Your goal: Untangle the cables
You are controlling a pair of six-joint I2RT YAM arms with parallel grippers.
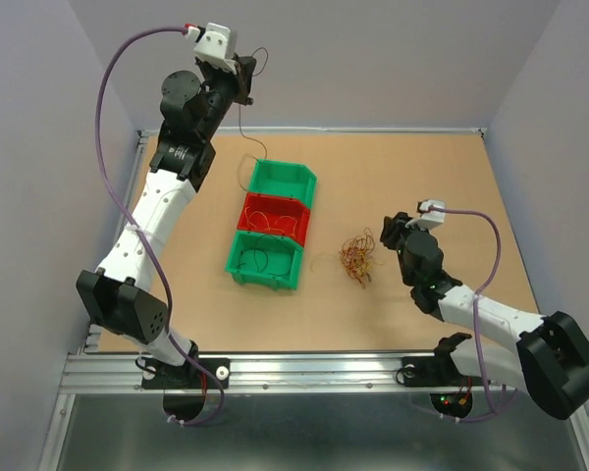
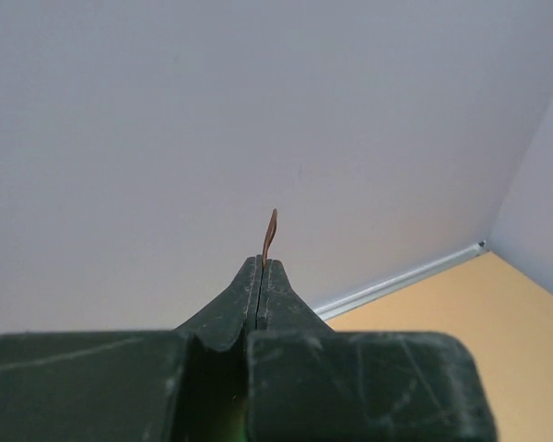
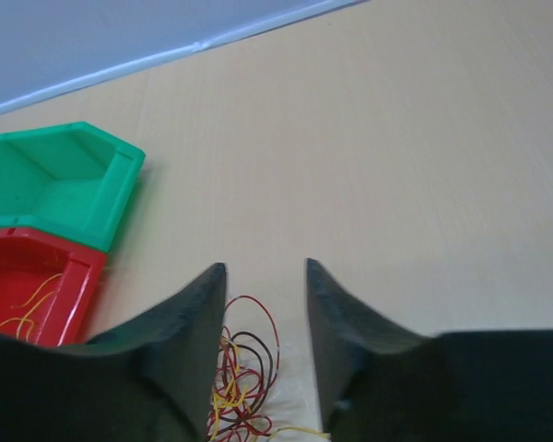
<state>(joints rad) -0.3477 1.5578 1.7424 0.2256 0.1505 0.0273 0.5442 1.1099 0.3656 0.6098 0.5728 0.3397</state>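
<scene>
A tangle of thin red, yellow and dark cables [image 1: 357, 257] lies on the tan table, right of the bins. My left gripper [image 1: 243, 83] is raised high at the back and shut on one thin dark-brown cable [image 1: 241, 132] that hangs down to the far green bin [image 1: 296, 177]. In the left wrist view the cable's end [image 2: 270, 232] sticks up from the closed left gripper [image 2: 261, 262]. My right gripper [image 1: 395, 233] is open, low, just right of the tangle. In the right wrist view the tangle [image 3: 244, 368] lies below the open right gripper [image 3: 265, 269].
Three bins stand in a row: far green, middle red [image 1: 293, 232] with yellow wires, near green [image 1: 238, 263] with dark wires. The far green bin [image 3: 101, 207] and the red bin [image 3: 74, 295] show in the right wrist view. Grey walls enclose the table.
</scene>
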